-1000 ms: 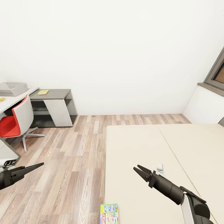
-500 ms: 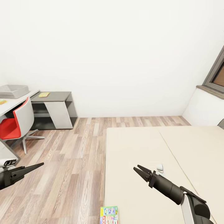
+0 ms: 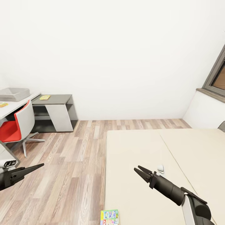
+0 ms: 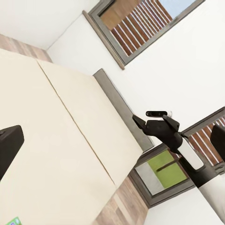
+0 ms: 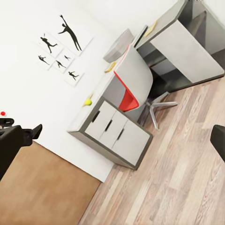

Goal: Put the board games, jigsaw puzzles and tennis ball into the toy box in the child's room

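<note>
The toy box (image 3: pixel 14 93), a shallow grey bin, stands on the pale table (image 3: pixel 22 103) at the far left. A small yellow flat item (image 3: pixel 44 97) lies on the dark cabinet top; whether it is a game or a puzzle is too small to tell. One colourful board game (image 3: pixel 109 217) lies on the bed (image 3: pixel 140 150), cut by the picture's bottom edge. My right gripper (image 3: pixel 137 168) hangs open over the mattress. My left gripper (image 3: pixel 32 168) is open over the floor, empty. In the right wrist view the tennis ball (image 5: pixel 87 101) sits on the table away from the toy box (image 5: pixel 119 44), toward the other end.
A red and white swivel chair (image 3: pixel 15 125) stands at the table. The small white object (image 3: pixel 160 168) beside my right gripper is its wrist camera. Wooden floor (image 3: pixel 72 156) runs between bed and table. A window (image 3: pixel 217 75) is at the right wall.
The whole head picture has shifted: table, cabinet and bed sit slightly lower, and less of the board game shows at the bottom. Both arms keep their places in the view.
</note>
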Controlling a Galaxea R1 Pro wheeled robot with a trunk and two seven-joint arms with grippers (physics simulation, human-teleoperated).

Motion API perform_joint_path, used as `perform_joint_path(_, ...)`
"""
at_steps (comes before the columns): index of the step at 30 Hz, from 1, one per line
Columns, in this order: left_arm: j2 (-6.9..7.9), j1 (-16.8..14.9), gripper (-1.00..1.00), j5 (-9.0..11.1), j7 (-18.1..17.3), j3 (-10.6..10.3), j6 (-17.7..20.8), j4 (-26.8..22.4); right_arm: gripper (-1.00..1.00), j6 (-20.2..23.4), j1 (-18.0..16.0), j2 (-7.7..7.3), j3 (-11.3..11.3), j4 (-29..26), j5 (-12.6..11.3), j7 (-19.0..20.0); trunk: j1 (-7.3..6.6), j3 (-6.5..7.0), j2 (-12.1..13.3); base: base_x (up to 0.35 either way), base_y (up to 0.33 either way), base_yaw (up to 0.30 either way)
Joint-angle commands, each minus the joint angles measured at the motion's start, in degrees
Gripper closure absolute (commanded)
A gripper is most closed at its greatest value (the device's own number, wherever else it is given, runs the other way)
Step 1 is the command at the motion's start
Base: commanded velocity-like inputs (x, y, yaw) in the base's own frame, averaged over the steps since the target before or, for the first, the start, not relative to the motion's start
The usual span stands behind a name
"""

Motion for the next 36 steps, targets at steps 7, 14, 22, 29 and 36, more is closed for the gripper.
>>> perform_joint_path(7, 0.03, -0.04, -1.00, -0.06, -0.24, 0.01, 0.61, -0.01, -1.00, 0.39, -0.06, 0.07, -0.07, -0.02, -0.11, 0.12, 0.04, 0.55, -0.11, 0.000, 0.000, 0.000)
perform_joint_path(14, 0.02, -0.04, -1.00, -0.06, -0.24, 0.01, 0.61, -0.01, -1.00, 0.39, -0.07, 0.11, -0.07, -0.02, -0.11, 0.10, 0.04, 1.21, -0.11, 0.000, 0.000, 0.000)
perform_joint_path(22, 0.03, -0.04, -1.00, -0.06, -0.24, -0.01, 0.61, -0.01, -1.00, 0.39, -0.06, 0.13, -0.05, -0.02, -0.11, 0.11, 0.04, 1.97, -0.11, 0.000, 0.000, 0.000)
perform_joint_path(29, 0.02, -0.04, -1.00, -0.06, -0.24, -0.01, 0.61, -0.01, -1.00, 0.41, -0.03, 0.03, -0.08, -0.02, -0.11, 0.10, 0.04, 2.64, -0.11, 0.000, 0.000, 0.000)
perform_joint_path(36, 0.02, -0.04, -1.00, -0.06, -0.24, 0.00, 0.61, -0.01, -1.00, 0.42, -0.04, 0.11, -0.06, -0.02, -0.11, -0.17, 0.04, 3.30, -0.11, 0.000, 0.000, 0.000)
